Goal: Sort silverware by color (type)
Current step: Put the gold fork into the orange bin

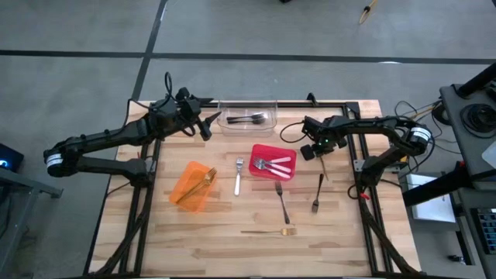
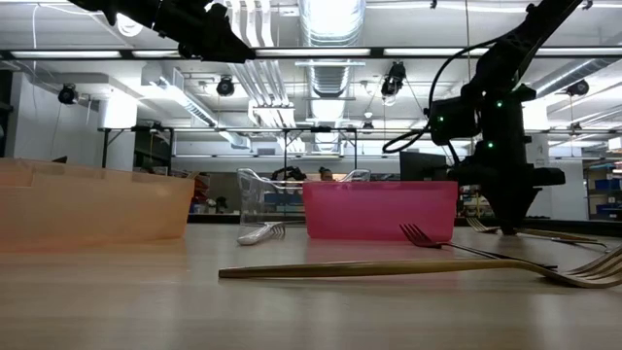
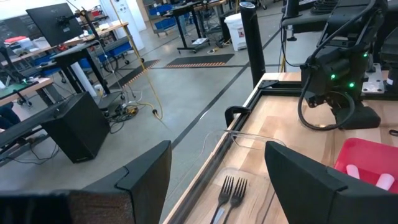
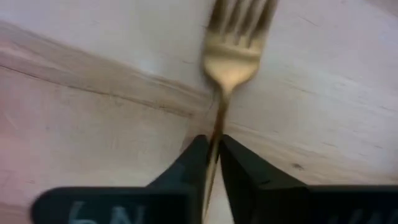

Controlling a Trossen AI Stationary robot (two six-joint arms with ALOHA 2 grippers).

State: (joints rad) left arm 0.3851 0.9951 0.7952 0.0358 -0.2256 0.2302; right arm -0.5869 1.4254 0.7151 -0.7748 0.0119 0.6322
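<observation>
My right gripper [image 1: 320, 153] stands low over the table to the right of the red bin [image 1: 273, 163] and is shut on a gold fork [image 4: 231, 59]. My left gripper [image 1: 203, 120] hovers open at the left end of the clear bin [image 1: 248, 116], which holds two dark forks [image 3: 230, 190]. Silver forks [image 1: 273, 164] lie in the red bin, and a gold fork [image 1: 205, 180] leans in the orange bin [image 1: 194, 186]. Flat on the wood lie a silver fork [image 1: 238, 177], two dark forks [image 1: 281, 201] [image 1: 318, 194] and a gold fork [image 1: 270, 231]. My right gripper pinches the gold fork's thin handle [image 4: 217, 134] between its two fingertips [image 4: 193, 162], coming from above and pointing down. The tine end [image 4: 239, 25] reaches out past the fingertips, close over the wood. Whether it rests on the table I cannot tell.
The three bins sit in the table's middle and far part. Black frame rails [image 1: 358, 155] run along the table's left, right and far sides. The near strip of the table holds only the loose gold fork. Cables [image 1: 294, 132] hang beside my right arm.
</observation>
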